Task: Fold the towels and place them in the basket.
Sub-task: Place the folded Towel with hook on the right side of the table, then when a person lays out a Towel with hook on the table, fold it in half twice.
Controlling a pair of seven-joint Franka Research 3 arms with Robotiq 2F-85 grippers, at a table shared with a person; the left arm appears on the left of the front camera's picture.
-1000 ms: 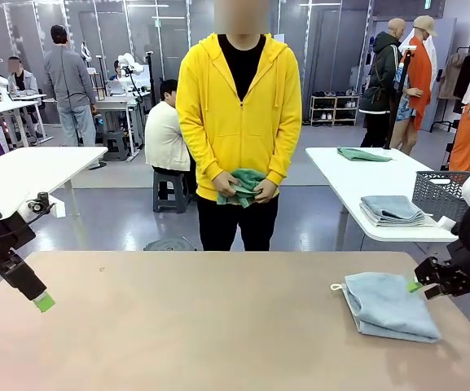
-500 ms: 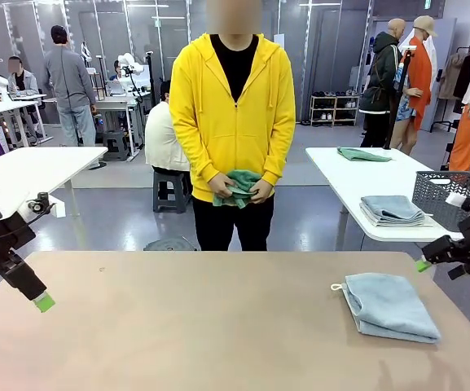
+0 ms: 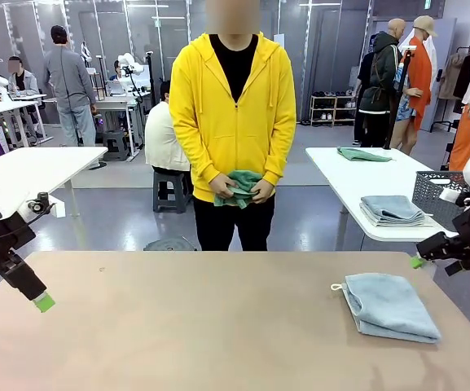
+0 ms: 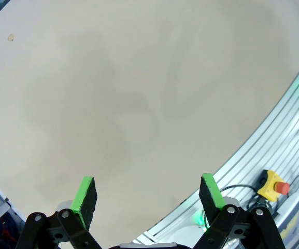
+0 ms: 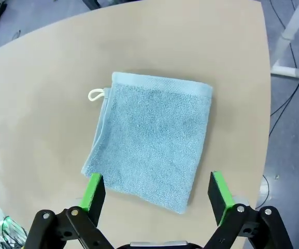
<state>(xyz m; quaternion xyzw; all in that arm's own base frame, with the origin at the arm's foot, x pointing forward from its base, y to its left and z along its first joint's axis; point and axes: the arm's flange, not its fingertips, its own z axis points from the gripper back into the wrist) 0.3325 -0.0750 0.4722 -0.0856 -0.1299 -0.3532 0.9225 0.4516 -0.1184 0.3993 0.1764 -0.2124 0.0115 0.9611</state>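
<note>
Here the folded blue towel (image 5: 152, 140) lies beneath the spread right pincer (image 5: 155, 179).

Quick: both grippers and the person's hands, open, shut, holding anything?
Left gripper: open, empty.
Right gripper: open, empty, above the blue-grey towel.
Person's hands: holding a green towel.

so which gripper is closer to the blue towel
Right. The right gripper hovers just above and right of the blue towel; the left gripper is far off to its left.

Grey floor (image 3: 120, 220); white tables (image 3: 342, 173) behind; shoe rack (image 3: 332, 110) at far wall.
</note>
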